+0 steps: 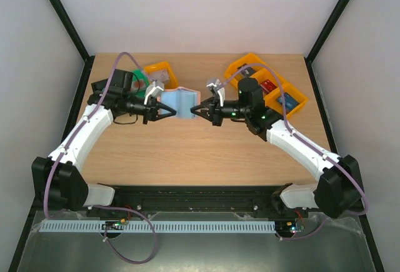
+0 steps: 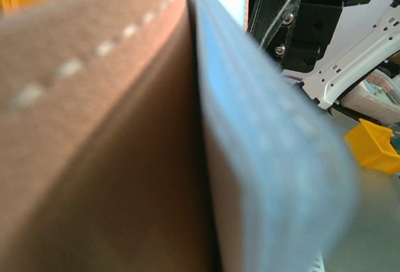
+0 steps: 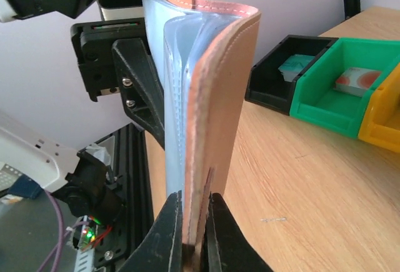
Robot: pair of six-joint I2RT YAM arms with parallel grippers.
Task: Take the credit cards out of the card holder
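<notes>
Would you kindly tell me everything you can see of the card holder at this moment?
The card holder is a small bifold, tan and leather-like outside with pale stitching along the edge, light blue inside with clear plastic sleeves. It is partly open and held upright on edge between the two arms. The right gripper pinches the edge of one tan cover with its fingers, and the left gripper grips the opposite blue-lined panel. No card can be made out in it.

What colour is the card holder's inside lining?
Light blue, inside the tan card holder; clearest in the right wrist view.
</notes>
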